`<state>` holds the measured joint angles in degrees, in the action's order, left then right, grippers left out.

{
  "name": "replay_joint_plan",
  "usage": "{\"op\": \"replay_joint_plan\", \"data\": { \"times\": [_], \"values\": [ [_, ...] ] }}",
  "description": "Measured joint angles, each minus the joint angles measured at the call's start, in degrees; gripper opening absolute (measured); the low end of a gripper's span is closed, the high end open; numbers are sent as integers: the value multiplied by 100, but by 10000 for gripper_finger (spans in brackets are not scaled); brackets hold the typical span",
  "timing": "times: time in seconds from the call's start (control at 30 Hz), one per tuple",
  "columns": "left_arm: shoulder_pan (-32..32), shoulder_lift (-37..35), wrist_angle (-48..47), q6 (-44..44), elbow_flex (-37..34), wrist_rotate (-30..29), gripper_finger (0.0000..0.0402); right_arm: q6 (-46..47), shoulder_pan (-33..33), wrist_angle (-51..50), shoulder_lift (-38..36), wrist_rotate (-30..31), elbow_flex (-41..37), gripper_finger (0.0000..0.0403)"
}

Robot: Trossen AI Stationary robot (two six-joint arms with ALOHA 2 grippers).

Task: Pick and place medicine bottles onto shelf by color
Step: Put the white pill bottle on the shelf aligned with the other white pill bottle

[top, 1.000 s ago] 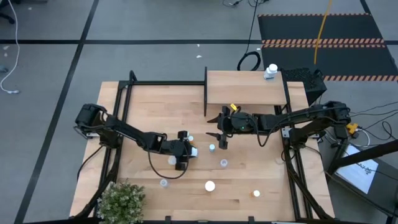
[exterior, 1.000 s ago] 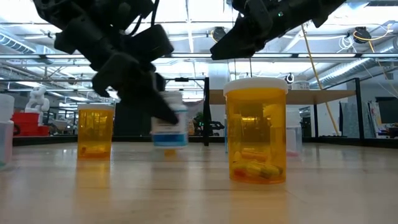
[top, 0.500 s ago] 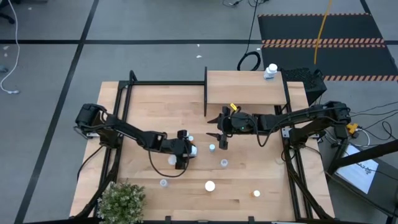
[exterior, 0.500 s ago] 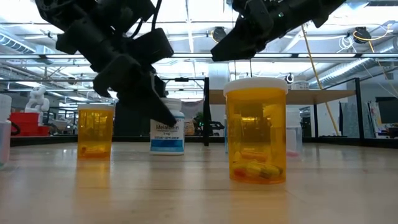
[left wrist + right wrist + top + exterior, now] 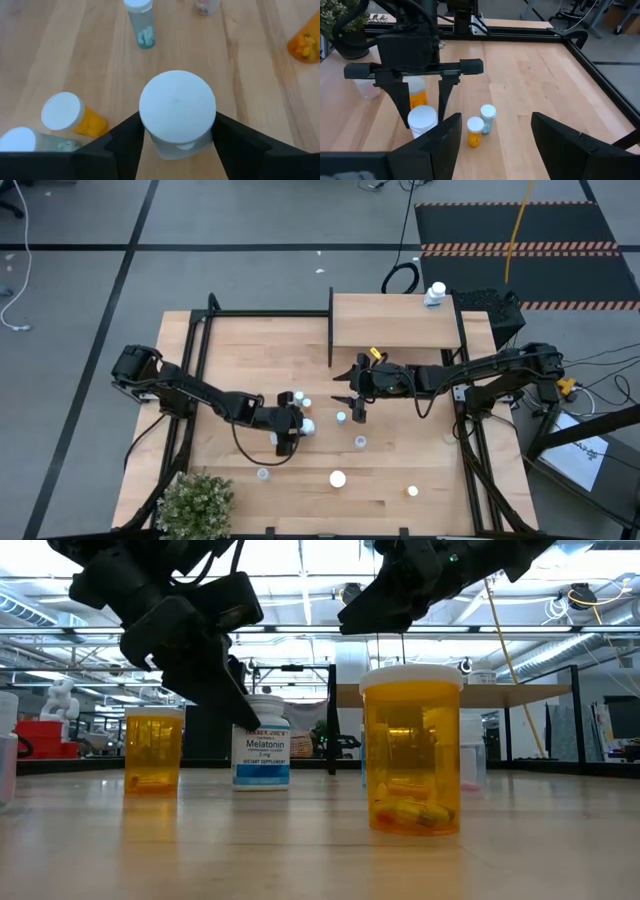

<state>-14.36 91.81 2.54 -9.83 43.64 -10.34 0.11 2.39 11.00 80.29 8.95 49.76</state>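
Observation:
A white-capped bottle with a blue Melatonin label (image 5: 260, 745) stands upright on the table, and my left gripper (image 5: 177, 137) is part open around it, left of the table's middle (image 5: 297, 430). My right gripper (image 5: 495, 145) hangs open and empty above the table in front of the shelf (image 5: 395, 322). One white-capped bottle (image 5: 435, 295) stands on the shelf's far right corner. Several small bottles, orange (image 5: 412, 750) and pale (image 5: 140, 22), stand loose on the table. My left gripper has the Melatonin bottle between its two fingers (image 5: 127, 137), just below the white cap (image 5: 177, 107). The fingers slant down at it from the table's left. The bottle stands upright with its base on the table (image 5: 260, 785).
A potted plant (image 5: 195, 502) sits at the near left corner. Black frame rails (image 5: 200, 340) run along the table's sides. A large white cap (image 5: 337, 478) and an orange bottle (image 5: 412, 491) stand near the front edge.
My left gripper has shifted a little toward the table's left edge and has rolled slightly. The Melatonin bottle has gone with it and now stands still and upright on the table, a little farther left than before.

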Motion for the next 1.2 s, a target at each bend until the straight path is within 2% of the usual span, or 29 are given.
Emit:
{"op": "replay_joint_plan", "data": {
  "times": [0.23,0.37,0.5,0.8,0.97,1.07,1.2],
  "values": [
    [2,0,101,-163,0,-85,188,228,-2,-4,0,31,0,235],
    [6,0,93,-420,0,-219,188,248,-2,-4,0,37,0,235],
    [-96,0,95,-363,0,-218,211,248,-2,-6,0,42,0,235],
    [-152,-13,98,-154,0,-331,290,231,-2,-10,0,31,0,235],
    [-180,-314,10,362,-2,-330,299,244,-2,-12,0,27,0,235],
    [-180,-622,-19,801,4,-312,291,244,-2,-25,0,26,0,235],
    [-180,-844,-579,1715,-4,-303,271,244,-2,-69,0,24,0,235]
  ]
}}
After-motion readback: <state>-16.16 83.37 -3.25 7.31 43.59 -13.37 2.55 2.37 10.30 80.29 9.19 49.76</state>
